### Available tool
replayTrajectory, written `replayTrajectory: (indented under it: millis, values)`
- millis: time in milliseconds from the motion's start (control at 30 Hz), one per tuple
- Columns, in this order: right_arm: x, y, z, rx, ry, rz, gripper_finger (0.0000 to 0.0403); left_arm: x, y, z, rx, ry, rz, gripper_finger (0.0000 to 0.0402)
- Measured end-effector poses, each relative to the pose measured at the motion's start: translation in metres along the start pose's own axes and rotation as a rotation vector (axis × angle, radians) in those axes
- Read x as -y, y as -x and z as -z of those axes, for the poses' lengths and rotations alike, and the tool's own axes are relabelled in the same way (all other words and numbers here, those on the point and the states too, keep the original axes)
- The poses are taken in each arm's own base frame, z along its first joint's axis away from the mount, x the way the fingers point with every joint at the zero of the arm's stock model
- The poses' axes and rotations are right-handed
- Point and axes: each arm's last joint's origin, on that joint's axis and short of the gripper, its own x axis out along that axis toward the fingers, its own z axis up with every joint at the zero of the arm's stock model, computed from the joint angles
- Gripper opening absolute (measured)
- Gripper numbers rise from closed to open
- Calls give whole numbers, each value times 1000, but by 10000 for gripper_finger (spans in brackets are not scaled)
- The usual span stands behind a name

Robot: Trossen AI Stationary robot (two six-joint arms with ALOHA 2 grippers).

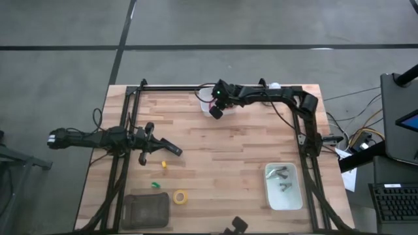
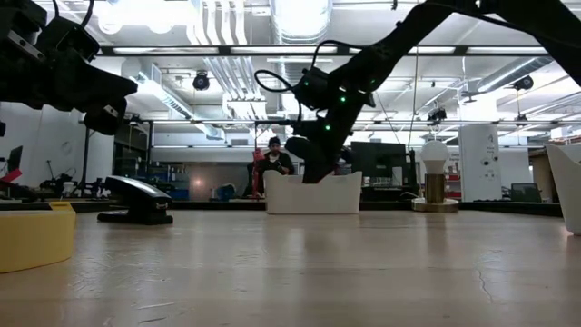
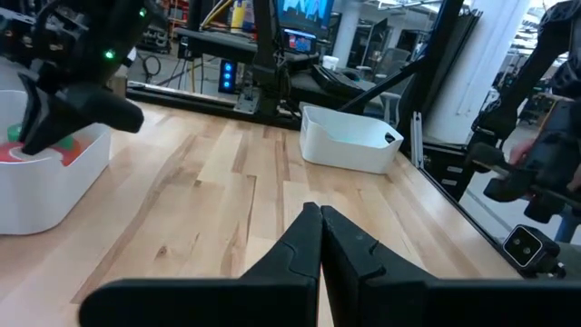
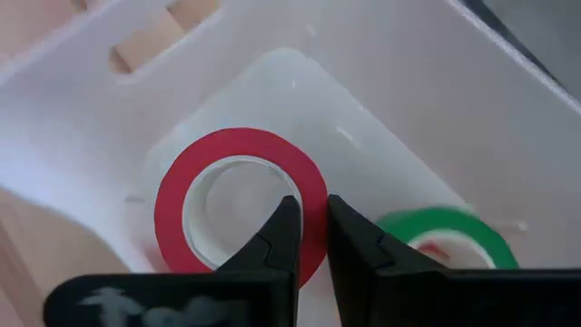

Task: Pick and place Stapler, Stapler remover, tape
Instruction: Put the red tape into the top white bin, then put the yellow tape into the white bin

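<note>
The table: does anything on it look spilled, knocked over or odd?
Nothing spilled or damaged. A yellow tape roll and two small bits, yellow and green, lie loose on the table, while the right gripper holds a red roll in the white bin.

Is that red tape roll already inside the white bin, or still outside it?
Inside. In the right wrist view the red tape roll is held in the right gripper's fingers inside the white bin, beside a green roll.

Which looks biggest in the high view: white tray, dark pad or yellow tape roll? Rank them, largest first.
1. white tray and dark pad: about alike, so not ranked against each other.
2. yellow tape roll: clearly smallest.
</note>
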Motion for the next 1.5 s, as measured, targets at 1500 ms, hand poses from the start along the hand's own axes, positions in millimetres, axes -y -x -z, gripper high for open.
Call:
replayTrajectory:
  millis: [1500]
  values:
    - [-165,183,52,310,313,-299,8,0,0,0,0,0,0,7]
